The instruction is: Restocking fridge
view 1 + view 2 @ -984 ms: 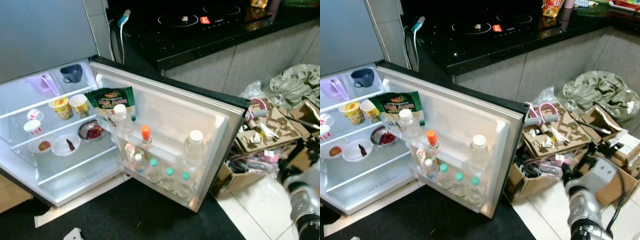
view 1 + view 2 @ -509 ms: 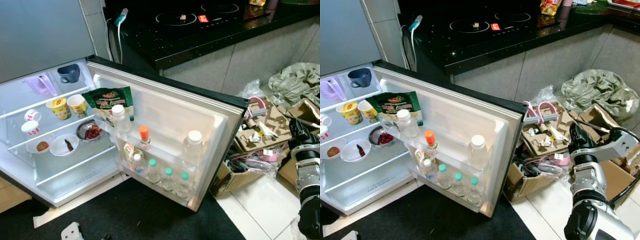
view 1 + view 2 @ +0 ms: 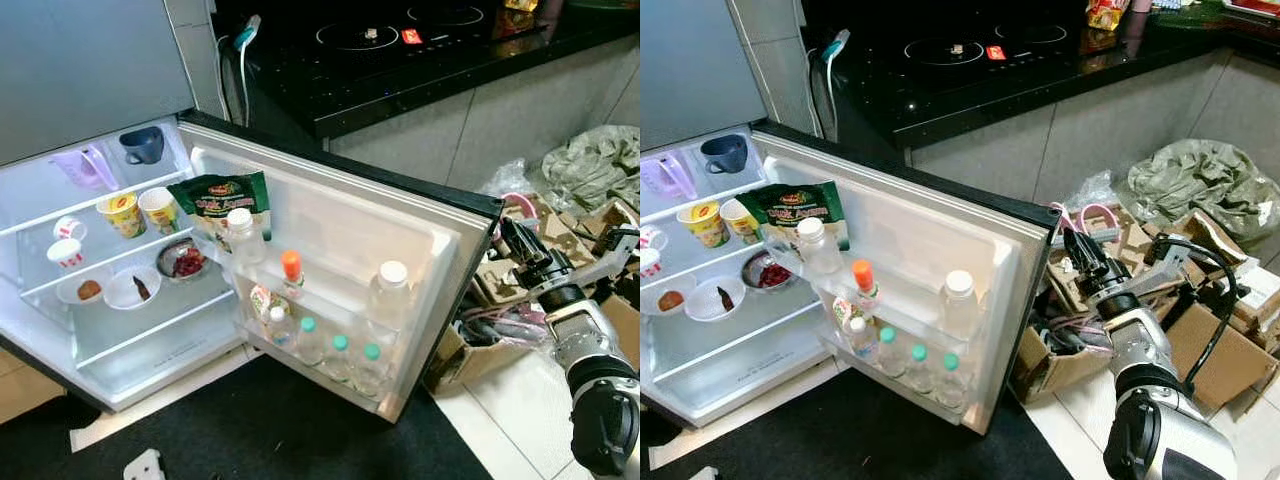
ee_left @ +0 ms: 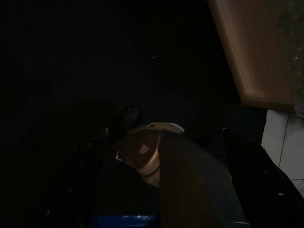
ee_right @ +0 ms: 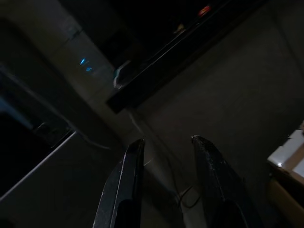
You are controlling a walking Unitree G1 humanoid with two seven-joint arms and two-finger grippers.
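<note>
Loads of clutter, cardboard boxes (image 3: 1200,330) and a green bag (image 3: 1195,185), is piled right of the fridge (image 3: 90,330), whose door (image 3: 940,250) is swung wide open with bottles (image 3: 915,365) racked inside. Right gripper (image 3: 1080,250) is raised just past the door's edge, fingers (image 5: 124,185) parted, nothing held. It's been lifted closer since earlier.
</note>
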